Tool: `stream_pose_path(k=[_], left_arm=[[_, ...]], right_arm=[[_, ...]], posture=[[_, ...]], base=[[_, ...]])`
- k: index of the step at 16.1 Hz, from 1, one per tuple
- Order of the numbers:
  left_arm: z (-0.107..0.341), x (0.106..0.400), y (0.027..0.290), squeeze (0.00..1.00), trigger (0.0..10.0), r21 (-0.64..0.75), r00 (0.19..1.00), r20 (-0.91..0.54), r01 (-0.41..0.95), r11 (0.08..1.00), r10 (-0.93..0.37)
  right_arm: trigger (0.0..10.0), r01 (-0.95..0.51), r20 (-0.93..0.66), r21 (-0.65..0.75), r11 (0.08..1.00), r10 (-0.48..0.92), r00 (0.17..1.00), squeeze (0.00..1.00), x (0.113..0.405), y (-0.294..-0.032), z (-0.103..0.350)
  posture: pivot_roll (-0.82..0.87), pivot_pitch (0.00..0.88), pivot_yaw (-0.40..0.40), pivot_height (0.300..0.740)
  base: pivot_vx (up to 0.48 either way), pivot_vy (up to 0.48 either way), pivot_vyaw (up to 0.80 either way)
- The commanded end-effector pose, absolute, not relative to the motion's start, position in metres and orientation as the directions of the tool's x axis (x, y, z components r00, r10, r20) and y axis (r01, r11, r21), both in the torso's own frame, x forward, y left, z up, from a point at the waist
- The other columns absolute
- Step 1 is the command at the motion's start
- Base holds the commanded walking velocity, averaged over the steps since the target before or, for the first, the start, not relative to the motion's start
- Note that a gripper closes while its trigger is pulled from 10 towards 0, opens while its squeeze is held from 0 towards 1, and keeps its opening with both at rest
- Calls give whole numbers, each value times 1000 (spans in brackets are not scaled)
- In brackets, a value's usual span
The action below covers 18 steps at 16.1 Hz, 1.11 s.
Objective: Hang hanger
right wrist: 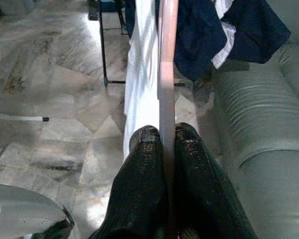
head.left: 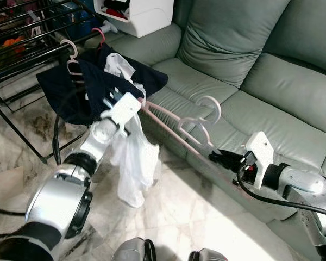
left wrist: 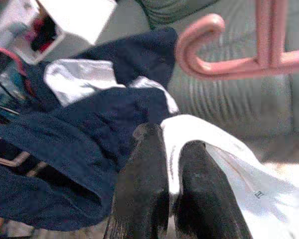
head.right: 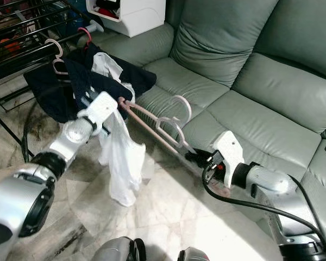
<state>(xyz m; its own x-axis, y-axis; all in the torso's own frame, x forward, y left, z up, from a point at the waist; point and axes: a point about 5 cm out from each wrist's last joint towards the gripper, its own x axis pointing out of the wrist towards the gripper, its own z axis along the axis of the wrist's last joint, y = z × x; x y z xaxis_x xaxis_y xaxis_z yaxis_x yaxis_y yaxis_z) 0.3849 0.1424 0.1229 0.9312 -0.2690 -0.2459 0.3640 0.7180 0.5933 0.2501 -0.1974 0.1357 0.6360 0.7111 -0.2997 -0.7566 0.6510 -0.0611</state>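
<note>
The right gripper (right wrist: 165,137) was clamped on the pink hanger (head.left: 198,122), the left gripper (left wrist: 172,149) pinching the white garment (head.left: 133,163). Carrying was underway; next, the hanger's end needed guiding into the white garment at the left gripper.

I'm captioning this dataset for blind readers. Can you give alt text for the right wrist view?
The right gripper is shut on a pink hanger, whose bar runs straight away from the camera. A white garment hangs behind it above a marble floor, with dark blue clothing and a grey-green sofa beside.

Even daylight, glare patch on floor (head.left: 206,201), left wrist pic blurry, rest sharp
</note>
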Motion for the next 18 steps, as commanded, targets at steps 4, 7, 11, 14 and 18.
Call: stream_pose_path(k=[4, 7, 11, 14, 18], left_arm=[[140, 389, 144, 0, 10000, 578, 954, -135, 294, 761, -267], [144, 390, 145, 0, 10000, 584, 960, -124, 276, 763, -252], [153, 393, 144, 0, 10000, 576, 952, -103, 293, 763, -288], [154, 393, 158, 0, 10000, 660, 979, -63, 188, 728, -195], [141, 386, 158, 0, 10000, 607, 943, -145, 323, 726, -298]], right_arm=[[10000, -821, -361, 19, 570, 770, 526, 0, 236, -195, 128], [10000, -834, -388, 54, 549, 781, 489, 0, 230, -197, 125], [10000, -804, -388, -2, 595, 740, 549, 0, 239, -205, 126], [10000, -827, -352, 21, 562, 778, 520, 0, 234, -201, 135], [10000, -788, -448, -52, 613, 691, 567, 0, 231, -216, 121]], posture=[[-109, 26, 35, 740], [-114, 26, 32, 740], [-116, 28, 32, 740], [-116, 28, 33, 740], [-129, 31, 39, 740]], base=[[0, 0, 0], [0, 0, 0], [0, 0, 0], [0, 0, 0], [0, 0, 0]])
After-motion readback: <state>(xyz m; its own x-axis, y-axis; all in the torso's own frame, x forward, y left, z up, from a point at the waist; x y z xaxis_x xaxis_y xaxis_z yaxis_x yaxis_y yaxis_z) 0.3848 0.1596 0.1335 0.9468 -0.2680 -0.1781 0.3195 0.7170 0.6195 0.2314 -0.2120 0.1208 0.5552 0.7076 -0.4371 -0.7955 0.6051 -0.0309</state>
